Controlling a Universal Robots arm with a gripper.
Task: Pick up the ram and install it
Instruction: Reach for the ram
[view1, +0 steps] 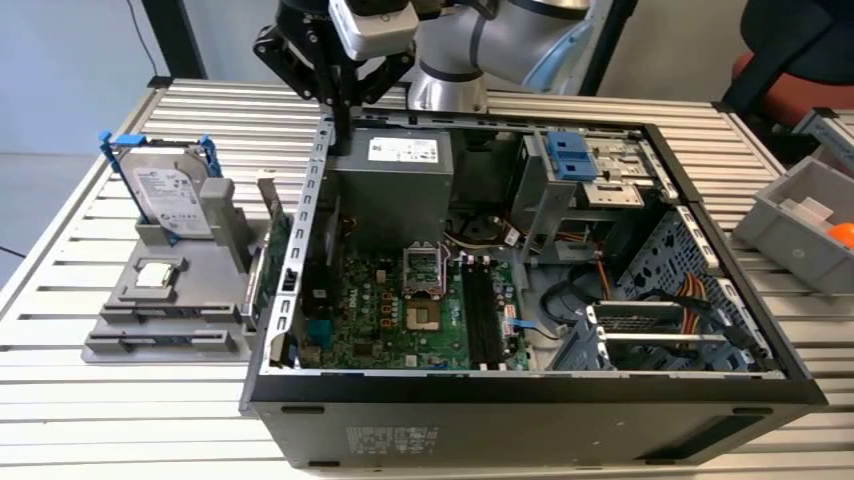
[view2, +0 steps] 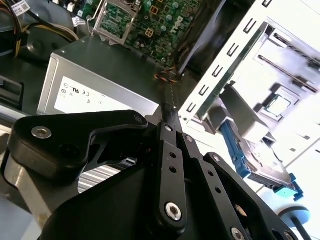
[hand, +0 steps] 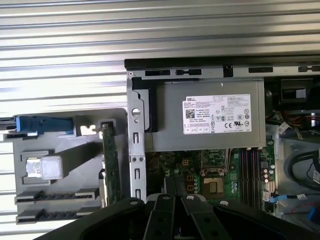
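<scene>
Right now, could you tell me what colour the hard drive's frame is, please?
Blue; the hard drive frame shows best in the exterior view.

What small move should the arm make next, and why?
Probably swing toward the gray fixture on the exterior view's left: the gripper hangs shut above the edge of the case, by the power supply, with nothing visibly held. The ram itself I cannot make out.

Case wall (view1: 315, 200) beside pincer (view1: 343, 143); open room above motherboard (view1: 427, 290).
</scene>
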